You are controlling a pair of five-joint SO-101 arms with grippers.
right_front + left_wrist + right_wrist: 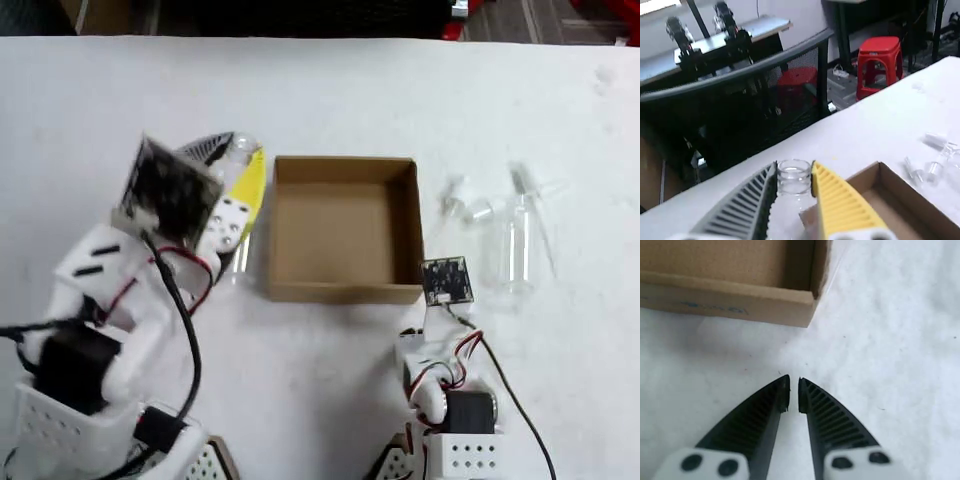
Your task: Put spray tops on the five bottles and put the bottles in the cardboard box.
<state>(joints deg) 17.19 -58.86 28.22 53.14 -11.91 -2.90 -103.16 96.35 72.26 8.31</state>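
Note:
My left gripper [795, 187] is shut on the neck of a clear bottle [793, 175] with no spray top on its open mouth, held between one grey and one yellow finger. In the high view this bottle [238, 255] hangs just off the left wall of the cardboard box [285, 230], which holds nothing. Another clear bottle [517, 250] lies to the right of the box, with loose spray tops [458, 200] beside it. My right gripper [794, 390] hovers shut over bare table near the box's front right corner [812, 295], nothing between its fingers.
The white table has free room in front of the box and along its far side. Beyond the far table edge stand a black mesh chair [740, 100] and a red stool [880, 55]. The right arm's base [455, 420] sits at the near edge.

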